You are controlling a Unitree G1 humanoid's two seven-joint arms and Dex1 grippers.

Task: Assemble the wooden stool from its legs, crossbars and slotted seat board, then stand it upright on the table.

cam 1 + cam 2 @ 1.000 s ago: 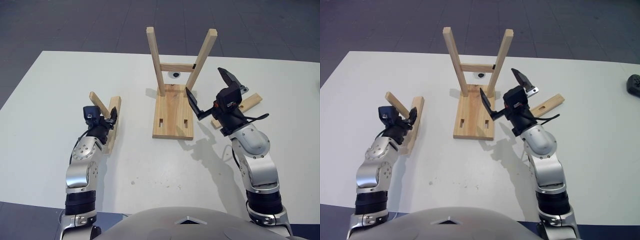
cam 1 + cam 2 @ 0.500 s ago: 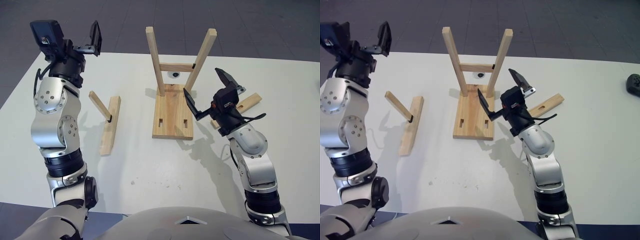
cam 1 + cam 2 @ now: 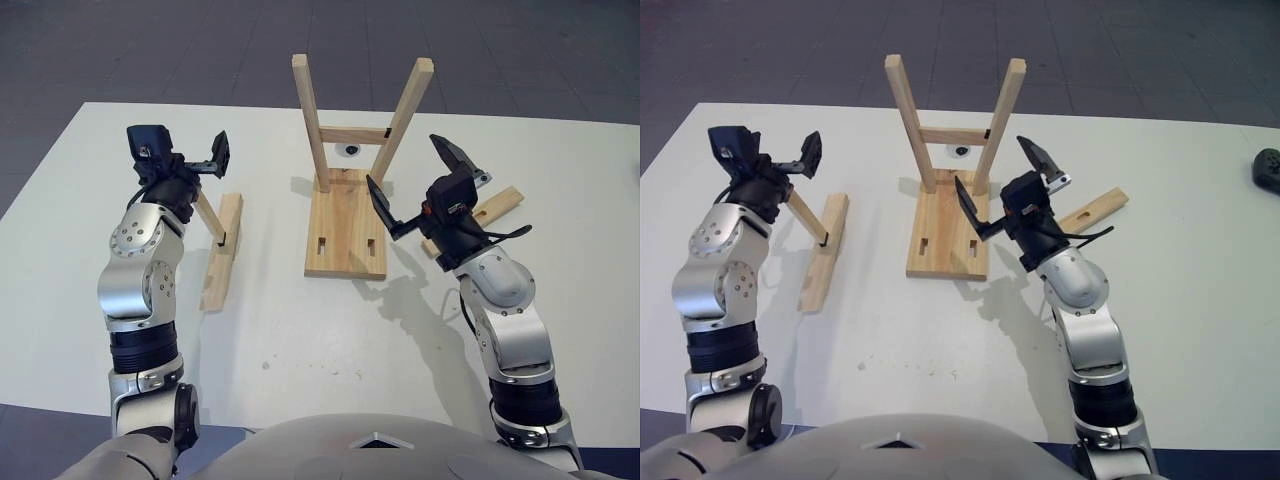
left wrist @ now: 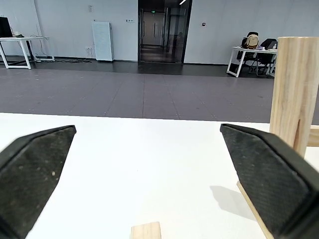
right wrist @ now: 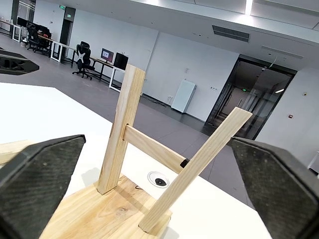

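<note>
1. Left gripper (image 4: 148,129): jaws spread wide with nothing between them. It hangs above the table (image 3: 300,340), left of the seat board (image 3: 345,215).
2. Right gripper (image 3: 401,158): also spread wide and empty, hovering at the board's right edge beside the standing frame.
3. The seat board lies flat mid-table. Two upright legs (image 3: 309,120) joined by a crossbar (image 3: 352,134) are seated at its far end. The near-end slots (image 3: 325,243) are unfilled.
4. A loose leg (image 3: 222,255) lies flat on the table, left of the board and apart from it. Its long axis runs near-to-far, roughly parallel to the board's long edge. A short stick (image 3: 207,212) rises from it at a slant toward the left gripper, and its top end sits just below the jaws.
5. A second loose leg (image 3: 500,205) lies flat on the right, diagonal, partly hidden behind the right gripper.
6. Key relation: the left loose piece is below and slightly inboard of the left gripper, so the left arm is clearly nearer. The right arm is well apart from it, with the board between.
7. Judgement: about half built. The next pick looks like the left piece, with the jaws closing across the wood's width, not along its length. The slanted stick is the closest grab point, but the leg may swing.
</note>
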